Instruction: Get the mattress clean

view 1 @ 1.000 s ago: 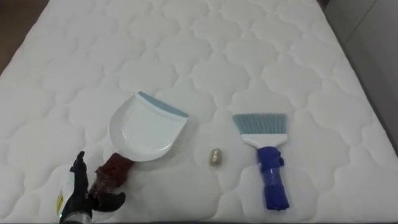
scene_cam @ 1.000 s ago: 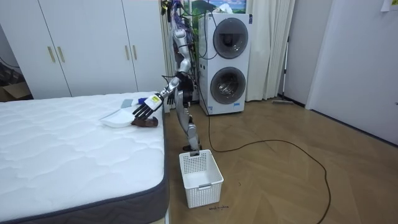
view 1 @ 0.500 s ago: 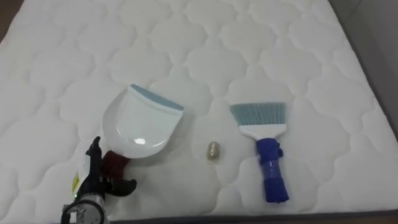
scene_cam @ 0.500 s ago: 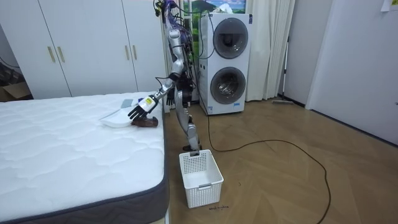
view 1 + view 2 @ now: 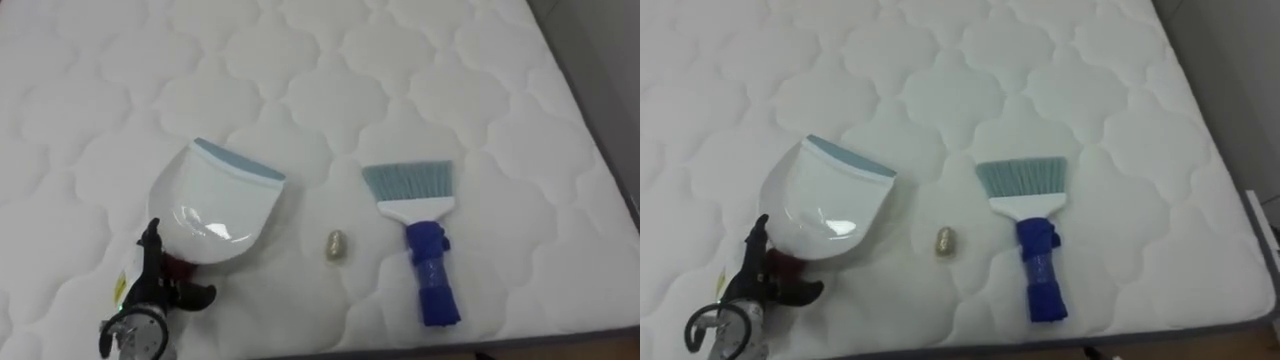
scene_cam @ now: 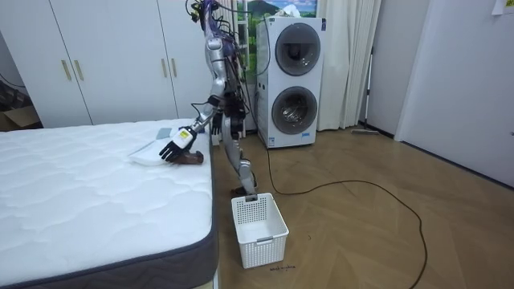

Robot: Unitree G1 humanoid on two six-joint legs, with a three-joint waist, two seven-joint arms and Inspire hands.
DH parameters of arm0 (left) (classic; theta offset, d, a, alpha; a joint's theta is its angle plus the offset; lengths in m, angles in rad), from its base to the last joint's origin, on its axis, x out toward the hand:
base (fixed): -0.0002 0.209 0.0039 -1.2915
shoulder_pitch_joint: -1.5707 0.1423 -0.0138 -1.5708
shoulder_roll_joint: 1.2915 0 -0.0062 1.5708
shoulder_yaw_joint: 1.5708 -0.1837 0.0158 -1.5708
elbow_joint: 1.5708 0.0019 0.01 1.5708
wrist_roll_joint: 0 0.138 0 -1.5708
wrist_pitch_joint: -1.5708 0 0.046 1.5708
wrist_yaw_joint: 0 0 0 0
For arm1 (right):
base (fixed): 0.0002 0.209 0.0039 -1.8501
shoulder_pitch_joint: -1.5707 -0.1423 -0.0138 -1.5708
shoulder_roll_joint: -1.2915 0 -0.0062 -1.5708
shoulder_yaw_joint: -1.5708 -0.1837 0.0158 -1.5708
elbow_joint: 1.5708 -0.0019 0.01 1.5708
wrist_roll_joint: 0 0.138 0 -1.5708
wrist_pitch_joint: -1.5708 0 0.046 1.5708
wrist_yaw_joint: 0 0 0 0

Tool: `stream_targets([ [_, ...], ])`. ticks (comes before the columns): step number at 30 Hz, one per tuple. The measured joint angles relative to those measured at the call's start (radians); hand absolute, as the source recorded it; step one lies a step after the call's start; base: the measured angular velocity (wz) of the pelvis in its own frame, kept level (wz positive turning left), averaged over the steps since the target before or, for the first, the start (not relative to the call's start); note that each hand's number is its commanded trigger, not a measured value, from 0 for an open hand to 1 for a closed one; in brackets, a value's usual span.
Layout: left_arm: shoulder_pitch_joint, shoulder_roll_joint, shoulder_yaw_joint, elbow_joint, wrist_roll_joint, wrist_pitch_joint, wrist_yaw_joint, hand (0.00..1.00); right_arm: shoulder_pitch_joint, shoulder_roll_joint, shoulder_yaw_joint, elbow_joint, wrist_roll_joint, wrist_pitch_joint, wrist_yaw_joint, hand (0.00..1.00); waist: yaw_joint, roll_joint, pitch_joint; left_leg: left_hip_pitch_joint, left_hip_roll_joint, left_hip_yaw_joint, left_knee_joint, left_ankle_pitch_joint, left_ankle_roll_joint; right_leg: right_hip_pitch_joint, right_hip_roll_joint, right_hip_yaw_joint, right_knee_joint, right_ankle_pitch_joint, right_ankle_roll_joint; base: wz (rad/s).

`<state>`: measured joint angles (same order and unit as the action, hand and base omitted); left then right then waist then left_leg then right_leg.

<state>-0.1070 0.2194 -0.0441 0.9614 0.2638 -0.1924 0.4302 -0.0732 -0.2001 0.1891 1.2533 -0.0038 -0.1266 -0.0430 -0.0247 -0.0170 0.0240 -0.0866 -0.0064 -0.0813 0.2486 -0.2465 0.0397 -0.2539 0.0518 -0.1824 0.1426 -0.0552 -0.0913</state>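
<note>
A white dustpan (image 5: 215, 205) with a blue lip lies on the white mattress (image 5: 330, 90), its dark red handle (image 5: 181, 268) pointing toward me. My left hand (image 5: 150, 285) hovers at that handle with fingers straight and thumb spread, holding nothing. In the room view the left hand (image 6: 175, 146) hangs just above the handle (image 6: 191, 159) near the bed's corner. A small beige scrap (image 5: 335, 245) lies between the dustpan and a hand brush (image 5: 420, 230) with grey-blue bristles and a blue handle.
The mattress edge (image 5: 600, 160) runs down the right side and along the bottom of the eye views. A white plastic basket (image 6: 259, 229) stands on the wooden floor beside the bed. Stacked washing machines (image 6: 293, 80) and white wardrobes (image 6: 112, 56) line the back wall.
I have leaned toward the bed, shifting the eye views. My left hand has moved toward the room view's left, closer over the dustpan handle. Dustpan, scrap and brush lie as before.
</note>
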Motion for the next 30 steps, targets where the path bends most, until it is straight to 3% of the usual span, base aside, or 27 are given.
stream_targets([
  [1, -0.019, -0.010, 0.005, 0.038, 0.001, 0.001, -0.001, 0.00, -0.006, -0.011, 0.010, 0.002, 0.002, -0.006, -0.013, 0.00, -0.022, 0.018, 0.0009, -0.034, 0.005, 0.014, 0.038, -0.013, -0.028, -0.004, -0.007, -0.036, 0.009, 0.032, -0.013, -0.09],
  [2, -0.028, -0.012, 0.003, 0.048, 0.000, 0.001, -0.002, 0.00, -0.005, -0.014, 0.016, 0.009, 0.004, -0.006, -0.019, 0.00, -0.025, 0.020, 0.0002, -0.044, 0.006, 0.035, 0.042, -0.015, -0.040, -0.004, -0.012, -0.035, 0.011, 0.032, -0.013, 0.36],
  [4, -0.068, -0.010, -0.007, 0.056, -0.038, -0.005, -0.003, 0.00, -0.011, -0.009, 0.028, 0.052, 0.014, -0.005, -0.030, 0.00, -0.029, 0.010, 0.0065, -0.106, 0.025, 0.088, 0.011, -0.003, -0.046, 0.001, -0.024, 0.042, 0.016, 0.031, -0.010, 0.44],
  [5, -0.086, -0.009, -0.008, 0.059, -0.038, -0.010, 0.000, 0.00, -0.012, -0.007, 0.027, 0.061, 0.017, -0.004, -0.030, 0.00, -0.025, 0.008, 0.0082, -0.130, 0.036, 0.101, -0.003, 0.016, -0.056, -0.002, -0.025, 0.049, 0.026, 0.027, -0.003, 0.25],
  [6, -0.099, -0.006, -0.008, 0.071, -0.037, -0.020, 0.008, 0.00, -0.012, -0.002, 0.026, 0.078, 0.025, -0.002, -0.033, 0.00, -0.015, 0.001, 0.0106, -0.153, 0.051, 0.141, 0.012, 0.066, -0.037, -0.012, -0.027, 0.056, 0.061, 0.009, 0.015, 0.05],
  [7, -0.100, -0.005, -0.010, 0.086, -0.037, -0.024, 0.016, 0.00, -0.016, -0.002, 0.025, 0.078, 0.038, -0.003, -0.036, 0.00, -0.013, 0.001, 0.0084, -0.144, 0.047, 0.154, 0.019, 0.070, -0.030, -0.019, -0.033, 0.050, 0.080, 0.001, 0.024, 0.00],
  [12, -0.103, -0.004, -0.009, 0.125, -0.041, -0.025, 0.029, 0.00, -0.030, -0.006, 0.026, 0.074, 0.058, 0.019, -0.048, 0.00, 0.002, 0.005, 0.0089, -0.148, 0.028, 0.160, 0.026, 0.071, -0.020, -0.025, -0.050, 0.040, 0.083, -0.002, 0.027, -0.07],
  [17, -0.102, -0.004, -0.007, 0.136, -0.075, -0.025, 0.041, 0.00, -0.028, -0.008, 0.024, 0.076, 0.069, 0.021, -0.047, 0.00, 0.002, 0.010, 0.0074, -0.172, 0.010, 0.161, 0.046, 0.068, -0.016, -0.063, -0.067, 0.034, 0.142, -0.032, 0.028, 0.04],
  [30, -0.096, -0.007, -0.054, 0.124, -0.074, -0.024, 0.086, 0.00, -0.027, -0.007, 0.035, 0.074, 0.079, 0.032, -0.029, 0.00, 0.002, 0.005, -0.0046, -0.185, 0.009, 0.161, 0.063, 0.070, -0.016, -0.080, -0.073, 0.030, 0.170, -0.042, 0.027, 0.01],
])
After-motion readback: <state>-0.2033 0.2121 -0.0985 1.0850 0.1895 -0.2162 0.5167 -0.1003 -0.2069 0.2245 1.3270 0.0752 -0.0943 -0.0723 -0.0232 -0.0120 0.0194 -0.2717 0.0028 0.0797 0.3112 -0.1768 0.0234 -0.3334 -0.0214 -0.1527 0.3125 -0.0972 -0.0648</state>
